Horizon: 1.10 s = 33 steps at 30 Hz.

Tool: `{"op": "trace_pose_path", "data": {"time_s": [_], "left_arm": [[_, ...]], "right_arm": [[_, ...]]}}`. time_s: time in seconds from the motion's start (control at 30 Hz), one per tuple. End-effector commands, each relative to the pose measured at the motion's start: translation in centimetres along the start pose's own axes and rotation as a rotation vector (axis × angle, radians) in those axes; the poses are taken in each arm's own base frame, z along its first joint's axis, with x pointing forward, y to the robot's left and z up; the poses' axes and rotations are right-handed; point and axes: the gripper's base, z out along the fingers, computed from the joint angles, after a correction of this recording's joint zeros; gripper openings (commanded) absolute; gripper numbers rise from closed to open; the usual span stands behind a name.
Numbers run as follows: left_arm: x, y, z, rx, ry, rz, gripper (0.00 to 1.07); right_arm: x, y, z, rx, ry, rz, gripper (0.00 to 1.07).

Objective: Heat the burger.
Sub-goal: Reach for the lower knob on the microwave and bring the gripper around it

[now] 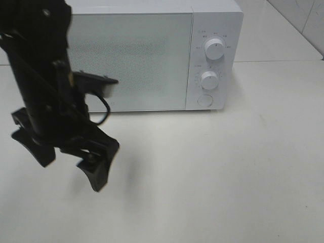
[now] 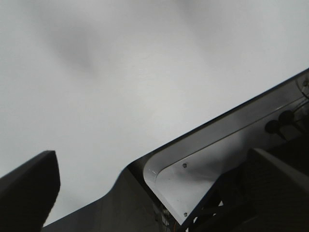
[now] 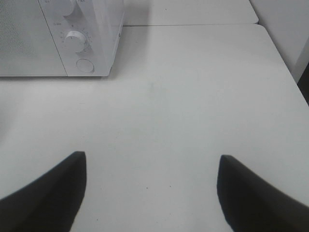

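Microwave (image 1: 131, 61) sits at the back of the white table (image 1: 228, 177), door shut. My left gripper (image 1: 70, 163) hangs tilted in front of the door, jaws spread and holding nothing. The right gripper (image 3: 152, 198) is low over the table with its jaws spread too. I can't tell where the burger is.

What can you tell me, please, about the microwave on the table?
The microwave is a white, boxy oven standing upright on the white table, towards its back. Its frosted-looking door is shut. The control panel to the door's right carries a round white upper knob and lower knob above a round button. The left arm hides its left end.
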Motion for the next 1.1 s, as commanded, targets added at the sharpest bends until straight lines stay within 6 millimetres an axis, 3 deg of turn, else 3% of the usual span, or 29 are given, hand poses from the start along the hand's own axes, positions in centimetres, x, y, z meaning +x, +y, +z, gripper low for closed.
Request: {"op": "trace_pose_path", "data": {"time_s": [0.03, 0.07, 0.1, 0.17, 0.23, 0.27, 0.33, 0.37, 0.43, 0.47, 0.5, 0.63, 0.7, 0.8, 1.1], "left_arm": [[1.8, 4.3, -3.7, -0.030, -0.043, -0.087, 0.99], [1.8, 4.3, -3.7, -0.030, -0.043, -0.087, 0.99], [2.8, 6.6, -5.3, -0.030, -0.082, -0.144, 0.99], [3.2, 7.5, -6.0, -0.029, -0.105, -0.162, 0.99], [5.2, 10.6, -8.3, -0.032, -0.195, -0.261, 0.99], [5.2, 10.6, -8.3, -0.032, -0.195, -0.261, 0.99], [7.4, 13.2, -10.3, -0.047, -0.273, -0.350, 0.99], [7.4, 13.2, -10.3, -0.047, -0.273, -0.350, 0.99], [9.9, 15.0, -12.0, -0.069, -0.350, -0.435, 0.99], [9.9, 15.0, -12.0, -0.069, -0.350, -0.435, 0.99], [11.7, 15.8, -13.2, -0.087, -0.404, -0.504, 0.99], [13.9, 16.0, -14.6, -0.115, -0.476, -0.565, 0.99], [16.0, 14.7, -15.1, -0.138, -0.545, -0.560, 0.99], [16.6, 14.3, -14.9, -0.144, -0.562, -0.559, 0.99], [21.9, 11.0, -9.7, -0.205, -0.705, -0.544, 0.99]], "right_arm": [[0.3, 0.0, -0.3, 0.003, -0.022, 0.009, 0.71], [0.3, 0.0, -0.3, 0.003, -0.022, 0.009, 0.71], [0.3, 0.0, -0.3, 0.003, -0.022, 0.009, 0.71], [0.3, 0.0, -0.3, 0.003, -0.022, 0.009, 0.71], [0.3, 0.0, -0.3, 0.003, -0.022, 0.009, 0.71], [0.3, 0.0, -0.3, 0.003, -0.022, 0.009, 0.71], [0.3, 0.0, -0.3, 0.003, -0.022, 0.009, 0.71], [0.3, 0.0, -0.3, 0.003, -0.022, 0.009, 0.71], [0.3, 0.0, -0.3, 0.003, -0.022, 0.009, 0.71], [0.3, 0.0, -0.3, 0.003, -0.022, 0.009, 0.71], [0.3, 0.0, -0.3, 0.003, -0.022, 0.009, 0.71], [0.3, 0.0, -0.3, 0.003, -0.022, 0.009, 0.71], [0.3, 0.0, -0.2, 0.003, -0.021, 0.009, 0.71], [0.3, 0.0, -0.2, 0.003, -0.021, 0.009, 0.71], [0.3, 0.0, -0.2, 0.003, -0.021, 0.009, 0.71]]}}
